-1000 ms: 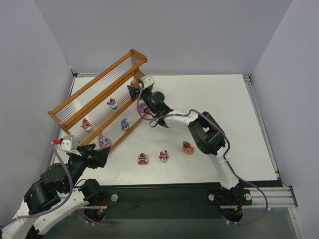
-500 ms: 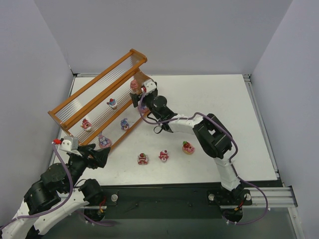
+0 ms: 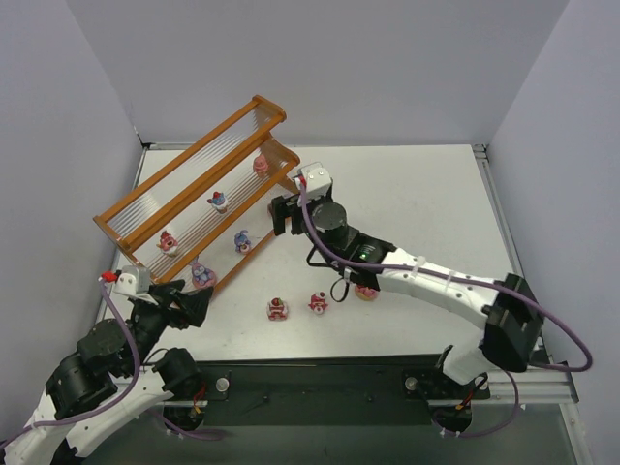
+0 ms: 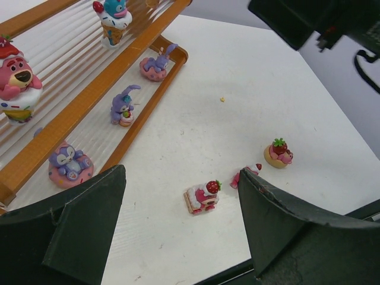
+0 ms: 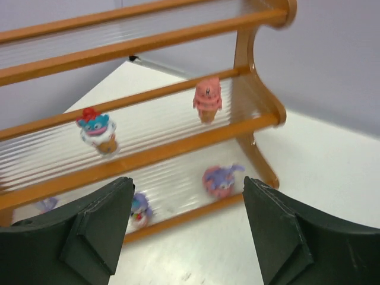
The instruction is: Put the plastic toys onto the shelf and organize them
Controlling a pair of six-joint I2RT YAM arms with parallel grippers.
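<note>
Orange-brown framing marks the shelf (image 3: 194,160), which is set aslant in the upper left of the overhead view. Six plastic toys (image 3: 219,201) stand on its clear ribbed tiers. Among them are a pink cone (image 3: 261,164) on the middle tier and a purple bunny (image 4: 122,105) on the lowest.

At lower left, the left gripper (image 3: 197,302) hovers by the shelf's near end, fingers spread and empty. Toward centre, the right gripper (image 3: 281,215) faces the tiers with its jaws wide apart, holding nothing.

Three loose toys (image 3: 319,303) sit in a row on the white table (image 3: 436,213) at lower centre, well apart from the shelf.

Assessment: the figurines appear light, rigid and glossy, so they are likely slippery and prone to tipping on the ribs. Hold is best taken low across the broad base, from above.
</note>
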